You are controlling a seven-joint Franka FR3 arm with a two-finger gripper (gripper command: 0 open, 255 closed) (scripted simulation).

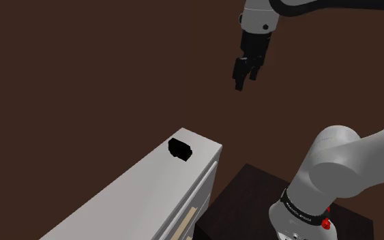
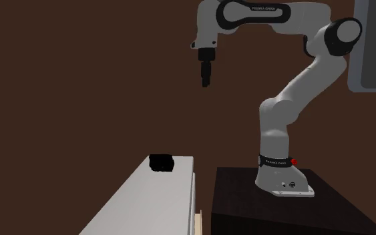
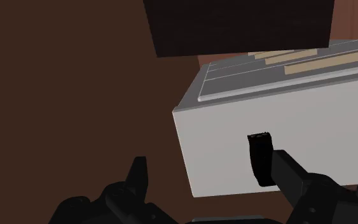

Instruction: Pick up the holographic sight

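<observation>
One small, black, block-shaped holographic sight [image 1: 179, 149] is all we have to lift, and as far as we can judge no part of that lift is done. It sits untouched on the flat top of the pale grey, box-shaped counter [image 1: 125, 201], close to the end that lies farther off in the shoulder view and toward the long edge away from the drawer fronts [image 1: 200, 194]. In the second exterior view we find the sight [image 2: 161, 162] at the far end of the counter [image 2: 149, 203], with the dark brown box stand [image 2: 246, 200] just beside the counter on that view's right. The white arm's all-black two-finger end effector [image 1: 245, 80] hangs high up, well apart from the sight and off to the shoulder view's right of it. The second exterior view likewise places the end effector [image 2: 206, 79] far above the counter's end. In the wrist view its two fingers stand apart with nothing clasped between them, so we read the end effector [image 3: 207, 164] as open and empty. The sight [image 3: 259, 156] shows there on the counter's pale top [image 3: 222, 140], beside one finger's tip in the picture though far beneath it. What is left, in our judgement, is everything: bringing the open fingers down around the sight, closing on it, and raising it clear of the counter.
</observation>
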